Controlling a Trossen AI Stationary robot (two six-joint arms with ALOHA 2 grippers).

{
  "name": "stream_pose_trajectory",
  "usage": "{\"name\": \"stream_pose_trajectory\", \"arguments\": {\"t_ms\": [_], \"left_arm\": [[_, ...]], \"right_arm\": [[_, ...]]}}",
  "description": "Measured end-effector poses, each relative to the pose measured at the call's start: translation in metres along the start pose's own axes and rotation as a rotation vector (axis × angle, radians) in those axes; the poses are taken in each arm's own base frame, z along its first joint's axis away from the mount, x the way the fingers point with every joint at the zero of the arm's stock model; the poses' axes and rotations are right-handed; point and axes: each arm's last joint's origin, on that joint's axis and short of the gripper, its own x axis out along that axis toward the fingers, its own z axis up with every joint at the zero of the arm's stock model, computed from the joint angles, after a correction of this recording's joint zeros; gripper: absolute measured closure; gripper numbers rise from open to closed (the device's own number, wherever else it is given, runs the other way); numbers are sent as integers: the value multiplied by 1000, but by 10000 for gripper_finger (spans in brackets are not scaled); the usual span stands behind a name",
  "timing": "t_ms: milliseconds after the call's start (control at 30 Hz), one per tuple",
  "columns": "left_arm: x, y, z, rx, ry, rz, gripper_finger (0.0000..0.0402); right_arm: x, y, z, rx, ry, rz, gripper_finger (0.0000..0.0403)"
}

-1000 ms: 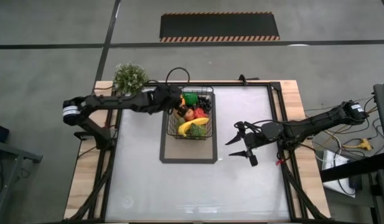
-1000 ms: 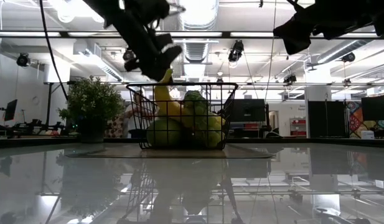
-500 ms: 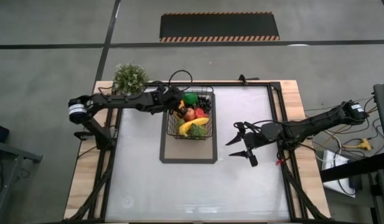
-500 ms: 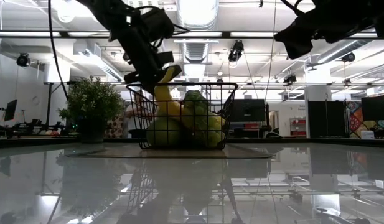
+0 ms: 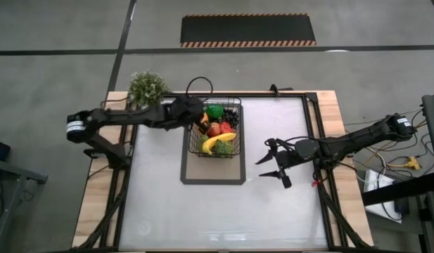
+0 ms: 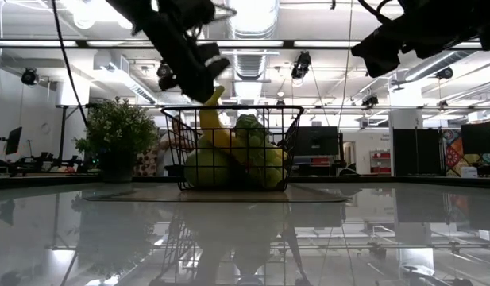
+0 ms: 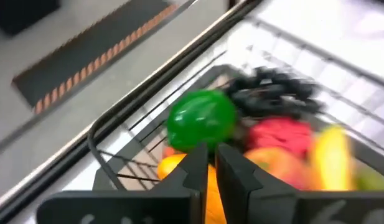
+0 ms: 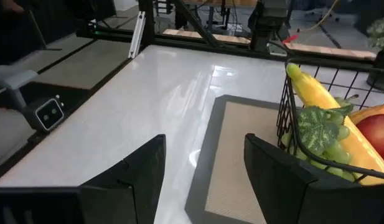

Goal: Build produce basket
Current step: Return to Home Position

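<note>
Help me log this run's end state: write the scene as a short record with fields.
basket: standing on the mat
produce: piled inside the basket
left gripper: shut, empty, above the basket's left side
right gripper: open, empty, above the table right of the mat
potted plant: table's far left corner

The basket point(image 5: 240, 140) and left gripper point(image 5: 200, 120) crowd the table's point(image 5: 167, 211) far edge; its whole near side lies open.

The white table point(image 5: 273, 204) bears a dark-bordered mat point(image 5: 212, 171) and a potted plant point(image 5: 147, 88).
</note>
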Motion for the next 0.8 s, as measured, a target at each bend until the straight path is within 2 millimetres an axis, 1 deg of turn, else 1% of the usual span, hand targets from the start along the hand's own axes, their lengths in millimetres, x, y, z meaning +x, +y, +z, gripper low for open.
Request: {"name": "stream_pose_trajectory", "arguments": {"t_ms": [33,100,167,233,300,333,400,467,567,700,800], "left_arm": [[-10,-3,0,23,-18,-22,389],[-31,-16,-3,114,-62,-87,389],[-54,-32,-13,225,-117,-178,389],[-77,-49,-29,343,-184,-290,389],[-97,-62,-50,446,-257,-422,389],[-107,-65,-62,488,-299,-486,389],[-119,-67,-84,545,-382,-572,389],[-126,-60,-101,552,-474,-614,389],[-131,-37,-114,495,-590,-622,389],[-132,-6,-132,436,-648,-598,389],[-134,12,-144,393,-695,-594,389]], "right_arm": [[0,0,-3,-14,-9,-1,200],[-1,0,-11,-41,-43,-9,200],[-3,0,-21,-64,-91,-30,200],[-5,1,-30,-85,-134,-41,200],[-9,1,-38,-101,-168,-65,200],[-10,0,-41,-109,-186,-87,200],[-13,-2,-45,-121,-206,-134,200],[-14,-4,-47,-136,-216,-172,200],[-18,-11,-45,-149,-233,-228,200],[-22,-21,-42,-182,-245,-295,200],[-27,-28,-40,-205,-258,-347,200]]}}
